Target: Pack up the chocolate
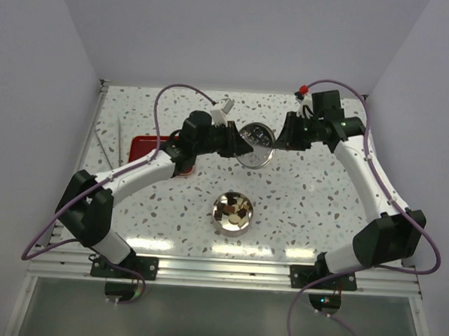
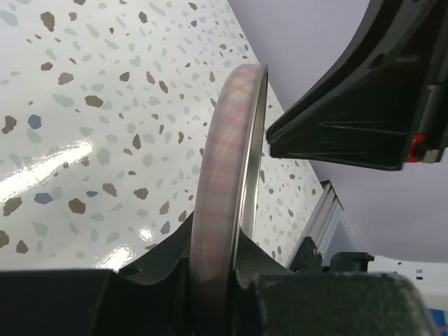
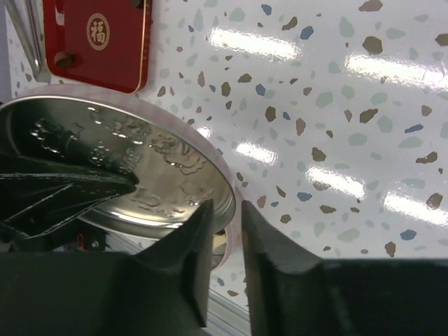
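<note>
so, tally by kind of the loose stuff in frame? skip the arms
tin lid: 1
round tin: 1
red tray: 1
tweezers: 1
chocolate pieces: several in the round tin, too small to count
Total: 4, plus the chocolate pieces

A round metal lid (image 3: 126, 161) is gleaming mirror-bright across its embossed inner face, its rim wearing a matt pink plaid print. A glossy, speckled terrazzo-look tabletop (image 3: 336, 105) is throwing back lamp glare. A red rectangular tray (image 3: 98, 42) is showing a smooth, lacquer-like sheen, while the right gripper (image 3: 225, 210) is looking like matt black plastic.
</note>
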Tool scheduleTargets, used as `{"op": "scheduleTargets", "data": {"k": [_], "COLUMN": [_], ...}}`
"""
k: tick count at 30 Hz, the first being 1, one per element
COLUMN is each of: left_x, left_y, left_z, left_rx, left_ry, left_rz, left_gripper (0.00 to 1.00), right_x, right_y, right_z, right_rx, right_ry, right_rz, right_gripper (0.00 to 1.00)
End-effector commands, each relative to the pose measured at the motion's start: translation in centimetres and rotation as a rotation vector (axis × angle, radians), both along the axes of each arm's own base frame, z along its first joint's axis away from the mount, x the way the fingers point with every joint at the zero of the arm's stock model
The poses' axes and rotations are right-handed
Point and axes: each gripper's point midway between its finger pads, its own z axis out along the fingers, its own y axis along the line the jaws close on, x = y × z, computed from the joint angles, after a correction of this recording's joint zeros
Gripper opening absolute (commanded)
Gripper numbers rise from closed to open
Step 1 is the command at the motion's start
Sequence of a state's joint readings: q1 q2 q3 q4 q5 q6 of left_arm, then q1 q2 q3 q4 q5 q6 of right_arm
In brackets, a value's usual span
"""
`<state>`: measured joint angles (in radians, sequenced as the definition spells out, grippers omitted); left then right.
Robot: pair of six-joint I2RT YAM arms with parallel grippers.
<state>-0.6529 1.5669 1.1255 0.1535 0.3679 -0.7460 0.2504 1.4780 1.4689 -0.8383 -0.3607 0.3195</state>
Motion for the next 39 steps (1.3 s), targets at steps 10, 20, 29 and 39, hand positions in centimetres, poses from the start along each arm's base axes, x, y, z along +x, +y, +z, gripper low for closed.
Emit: {"op": "scheduleTargets", "data": {"k": [10,20,29,39], "left_x": [5.1,1.5,-1.8,-3.9], "left_y": [8.3,9.3,8.6,7.8], "left_z": [1.1,9.7,8.1,9.6], "left_rx": [0.512,0.795,1.068,1.113], "left_ry": [-0.498,-1.099,-1.256,-1.434], "left_rz": [0.12,0.19,0.18,0.22], "left_gripper": [0.0,0.0,0.0,0.0], "right_x": [-1.9,-2.1,-4.3,-6.6], "right_y": [-0.3,4.3,3.7,2.8], "right_z": [8.7,13.1,16.9,11.6], "right_rx": [0.043,0.384,0.536,0.449], "right_ry": [-0.11,0.035,0.119,0.231], "right_rz": [0.001,0.026,-0.016,-0.037], "right_gripper": [0.79,0.8,0.79,0.79]}}
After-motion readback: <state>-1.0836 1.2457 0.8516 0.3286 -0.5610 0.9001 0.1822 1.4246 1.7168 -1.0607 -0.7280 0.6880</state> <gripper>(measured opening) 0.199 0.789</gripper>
